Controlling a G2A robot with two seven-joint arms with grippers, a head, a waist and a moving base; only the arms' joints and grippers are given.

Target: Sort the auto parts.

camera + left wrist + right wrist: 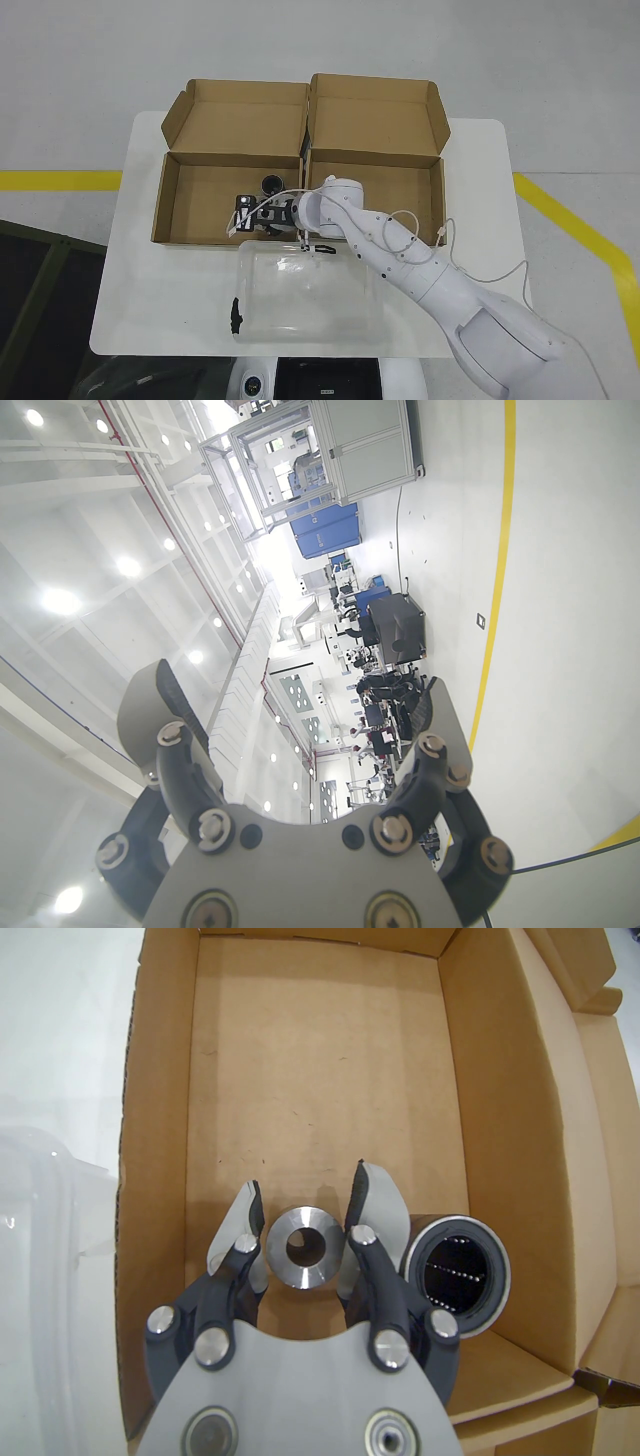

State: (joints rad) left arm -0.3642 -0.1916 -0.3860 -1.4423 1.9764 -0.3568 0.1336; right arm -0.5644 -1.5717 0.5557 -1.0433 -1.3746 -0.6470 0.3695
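My right gripper (306, 1200) is down inside the left cardboard box (320, 1078), its fingers open on both sides of a short steel bushing (305, 1248) with a centre hole. Beside it, in the box's corner, lies a black-rimmed linear bearing (457, 1273) with rows of small balls inside. In the top view the right gripper (255, 214) is over the left box (195, 200), with the bearing (271, 183) just behind it. My left gripper (300, 680) points roughly level, open and holding nothing.
A second open cardboard box (400, 195) stands to the right of the first, their flaps folded back. A clear plastic container (305, 290) sits at the table's front, with a small black piece (236, 318) at its left edge. White table (135, 280) lies to the left.
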